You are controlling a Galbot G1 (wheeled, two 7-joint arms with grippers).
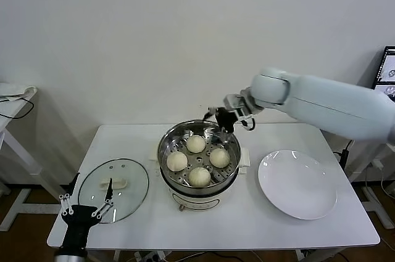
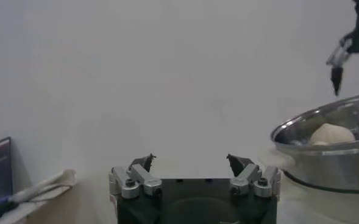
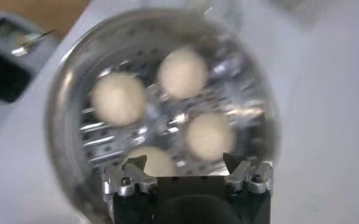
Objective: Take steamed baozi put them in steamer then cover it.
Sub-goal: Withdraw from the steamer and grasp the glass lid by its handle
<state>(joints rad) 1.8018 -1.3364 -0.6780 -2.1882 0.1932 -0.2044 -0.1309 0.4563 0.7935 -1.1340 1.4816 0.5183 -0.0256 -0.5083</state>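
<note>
Steel steamer holds four baozi; spread right gripper hovers empty above; spread left gripper should pinch the cover handle squarely

From my head camera the light is even and soft, coming from overhead; the white desk and wall read bright, with only faint shadows under the steamer. Its steel rim throws small glints, and the cover shows mild sheen. My right wrist view is smeared with blur: the baozi and perforated tray lose their edges. My left wrist view is hazy and washed out, and the steamer's rim is soft there.
</note>
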